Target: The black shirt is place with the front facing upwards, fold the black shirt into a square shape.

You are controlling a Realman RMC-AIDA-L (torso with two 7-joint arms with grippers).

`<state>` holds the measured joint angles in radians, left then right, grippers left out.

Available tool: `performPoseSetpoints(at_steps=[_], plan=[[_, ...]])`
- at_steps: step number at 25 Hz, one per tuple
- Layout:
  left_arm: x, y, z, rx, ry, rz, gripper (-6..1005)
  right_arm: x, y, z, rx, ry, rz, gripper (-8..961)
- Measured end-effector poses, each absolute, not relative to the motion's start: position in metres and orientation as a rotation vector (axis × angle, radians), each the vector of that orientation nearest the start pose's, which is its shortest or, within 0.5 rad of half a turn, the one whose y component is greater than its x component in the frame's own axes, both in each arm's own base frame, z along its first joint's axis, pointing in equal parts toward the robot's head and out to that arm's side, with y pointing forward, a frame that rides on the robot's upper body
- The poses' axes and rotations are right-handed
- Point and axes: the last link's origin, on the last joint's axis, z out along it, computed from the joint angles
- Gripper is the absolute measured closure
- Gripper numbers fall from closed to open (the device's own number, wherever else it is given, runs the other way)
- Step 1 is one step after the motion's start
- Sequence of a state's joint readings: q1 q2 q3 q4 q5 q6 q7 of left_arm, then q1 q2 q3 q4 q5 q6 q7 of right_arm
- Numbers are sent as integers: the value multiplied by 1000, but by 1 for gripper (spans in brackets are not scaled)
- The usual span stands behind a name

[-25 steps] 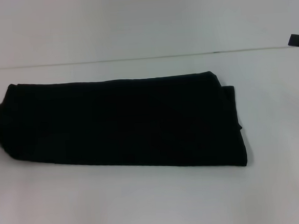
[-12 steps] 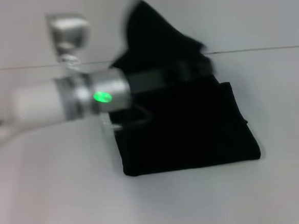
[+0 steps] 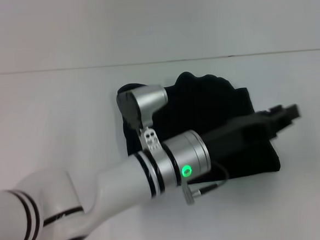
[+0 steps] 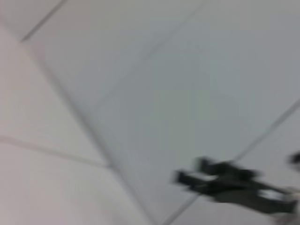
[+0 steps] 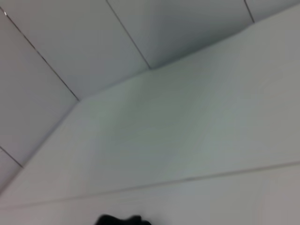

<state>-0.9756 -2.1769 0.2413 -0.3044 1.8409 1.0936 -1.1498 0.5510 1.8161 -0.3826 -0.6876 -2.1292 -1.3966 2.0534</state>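
Left gripper: the black metal left gripper (image 3: 283,113) reaches across the cloth on its white and silver arm (image 3: 126,180), its tip past the bundle's right edge. I cannot tell whether its fingers are clenched or released, but there is no cloth between them.

Right gripper: not in the head view. A dark gripper shape (image 4: 229,183) shows far off in the left wrist view, likely the right one parked at the side; its state is unreadable.

Shirt now: the large plain black soft cloth shirt (image 3: 213,102) lies as a compact, roughly square bundle right of the table's centre, under and around the arm's forward end. Its far edge is humped and uneven.

Change: a second ago the shirt was a long flat band across the table with no arm over it. Half a second ago the left end was lifted up and carried over. Now that end is down on the right half.

Meaning: I judge the crosswise fold essentially made; what is left is withdrawing and perhaps flattening the rumpled far edge.

Surface: a plain white table (image 3: 50,116), matte.

Room: a pale wall behind, with thin panel seams (image 5: 51,70) in the wrist views.
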Motion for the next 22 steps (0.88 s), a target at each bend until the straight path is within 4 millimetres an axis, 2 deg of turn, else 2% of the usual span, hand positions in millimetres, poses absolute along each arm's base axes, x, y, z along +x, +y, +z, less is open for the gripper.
performPoseSetpoints(at_steps=[4, 6, 9, 12, 16, 18, 22], plan=[[-107, 306, -154, -2611, -1146, -1438, 673, 324, 391, 144, -2054, 1414, 580, 98], [-115, 299, -136, -2632, -1061, -1560, 596, 318, 398, 135, -2073, 1455, 531, 98], [-140, 303, -106, -2593, -963, -1635, 495, 302, 409, 118, -2126, 1514, 463, 98], [-172, 311, -77, -2551, -910, -1579, 400, 284, 420, 96, -2176, 1558, 423, 99], [-206, 317, -48, -2588, -782, -1386, 294, 263, 432, 64, -2213, 1585, 380, 99], [-216, 317, -38, -2611, -731, -1313, 241, 255, 436, 48, -2224, 1592, 349, 99], [-229, 319, -23, -2680, -656, -1182, 236, 240, 444, 24, -2227, 1591, 282, 100]])
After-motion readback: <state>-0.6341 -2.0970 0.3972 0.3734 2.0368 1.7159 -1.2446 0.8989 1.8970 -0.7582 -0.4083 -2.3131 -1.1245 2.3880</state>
